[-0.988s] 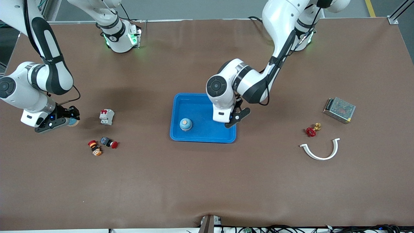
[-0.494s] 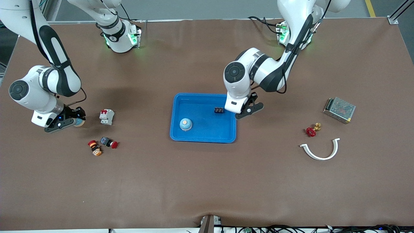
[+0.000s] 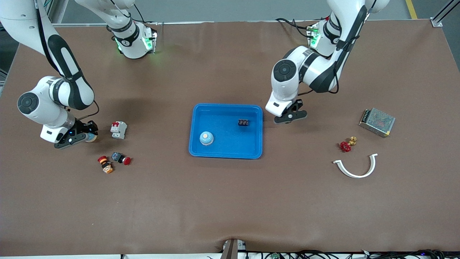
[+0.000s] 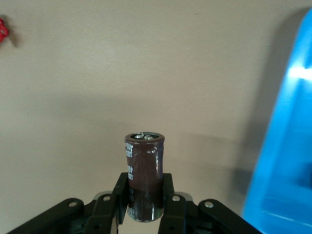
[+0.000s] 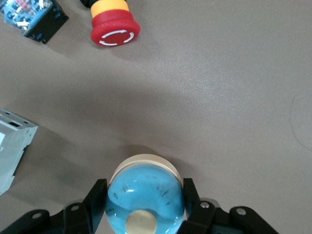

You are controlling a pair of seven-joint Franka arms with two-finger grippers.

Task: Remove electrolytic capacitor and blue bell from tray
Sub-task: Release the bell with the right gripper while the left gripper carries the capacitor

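The left claw (image 4: 145,207) clamps a dark brown cylindrical capacitor (image 4: 144,176) upright, over the counter (image 3: 230,201) just beside the blue tray (image 3: 196,144). The right claw (image 5: 145,207) grips a blue, cream-buttoned bell (image 5: 145,197), well apart from the tray.

brown table (image 3: 222,201) carries blue tray (image 3: 196,144), breaker (image 3: 118,130).

Front view: capacitor in left gripper (image 3: 289,117) hidden by the wrist; bell (image 3: 90,137) in right gripper (image 3: 84,136) mostly covered. Small dark part (image 3: 243,122) in blue tray (image 3: 226,155) too small to identify. Wrist views: tray, grey breaker (image 5: 12,146), relay (image 5: 31,17) cut by edges.
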